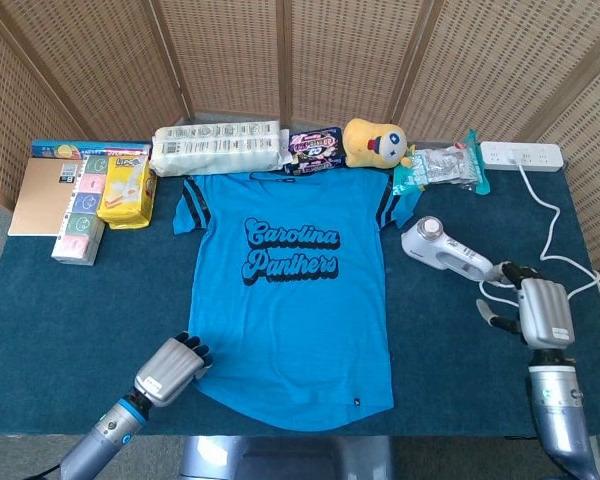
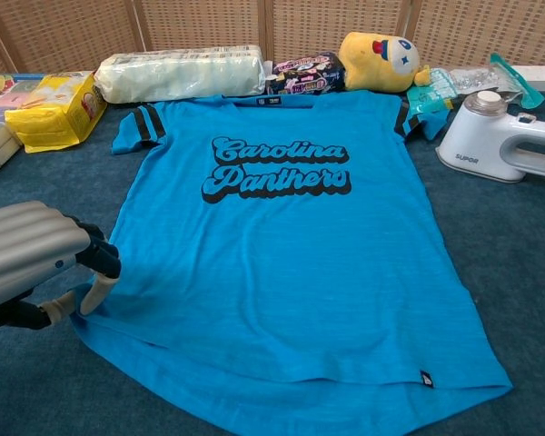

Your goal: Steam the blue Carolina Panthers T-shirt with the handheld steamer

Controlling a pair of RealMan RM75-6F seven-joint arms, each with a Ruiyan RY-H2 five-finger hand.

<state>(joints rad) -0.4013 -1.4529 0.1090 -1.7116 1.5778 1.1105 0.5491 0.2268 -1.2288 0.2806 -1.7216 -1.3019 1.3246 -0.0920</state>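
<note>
The blue Carolina Panthers T-shirt (image 1: 290, 300) lies flat in the middle of the table, print up, and fills most of the chest view (image 2: 291, 263). My left hand (image 1: 170, 368) is at its lower left corner; in the chest view this left hand (image 2: 41, 259) pinches the hem between thumb and fingers. The white handheld steamer (image 1: 445, 250) lies on its side to the right of the shirt, seen also at the chest view's right edge as the steamer (image 2: 500, 145). My right hand (image 1: 535, 310) hovers just beyond the steamer's handle end, fingers apart, holding nothing.
The steamer's white cord (image 1: 550, 265) loops across the right side to a power strip (image 1: 520, 155). Along the back stand a tissue pack (image 1: 218, 147), snack bags (image 1: 313, 150), a yellow plush (image 1: 375, 142) and a plastic bag (image 1: 440, 168). A yellow packet (image 1: 126, 190), boxes and a notebook (image 1: 42, 195) sit at the left.
</note>
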